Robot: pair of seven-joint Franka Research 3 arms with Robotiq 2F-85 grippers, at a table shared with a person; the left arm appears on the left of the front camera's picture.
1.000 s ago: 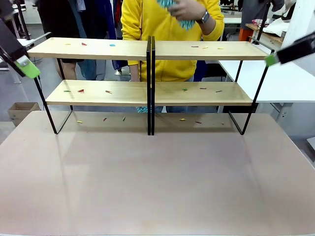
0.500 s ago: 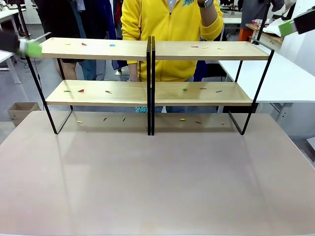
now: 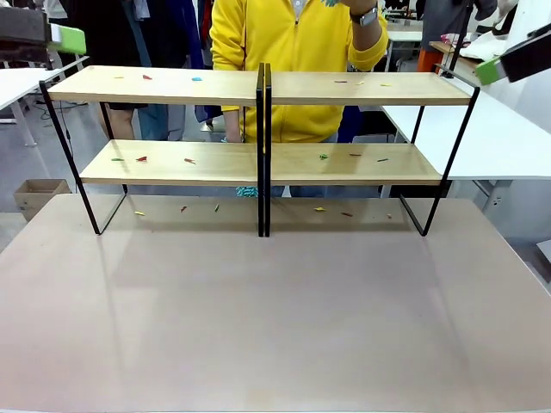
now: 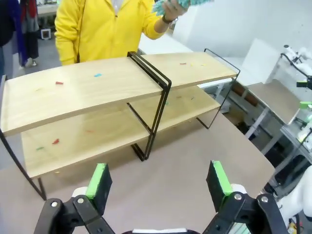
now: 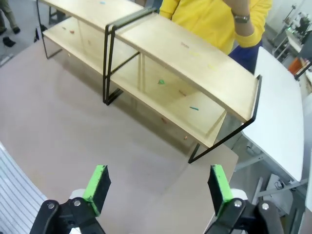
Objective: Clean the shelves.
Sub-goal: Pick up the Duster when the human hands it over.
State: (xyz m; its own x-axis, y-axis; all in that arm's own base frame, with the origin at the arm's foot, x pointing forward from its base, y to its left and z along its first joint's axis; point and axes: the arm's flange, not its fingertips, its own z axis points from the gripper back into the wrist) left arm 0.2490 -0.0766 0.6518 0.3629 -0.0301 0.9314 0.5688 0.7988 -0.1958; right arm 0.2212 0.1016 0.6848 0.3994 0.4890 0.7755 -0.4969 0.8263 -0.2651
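The brown table [image 3: 275,318] lies nearest, at 6 o'clock in the front view. In the wrist views the left gripper [image 4: 159,181] has its green pads wide apart, released, and the right gripper [image 5: 157,186] is the same, grasping nothing. The shelves [image 3: 172,84] stand at the table's 12 o'clock edge, with small coloured scraps [image 3: 142,158] on both boards. Behind them a person [image 3: 293,52] in yellow holds a teal cloth [image 4: 183,4] up at 1 o'clock.

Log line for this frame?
left gripper: open, empty | right gripper: open, empty | shelves: scraps on both boards | person: holds teal cloth
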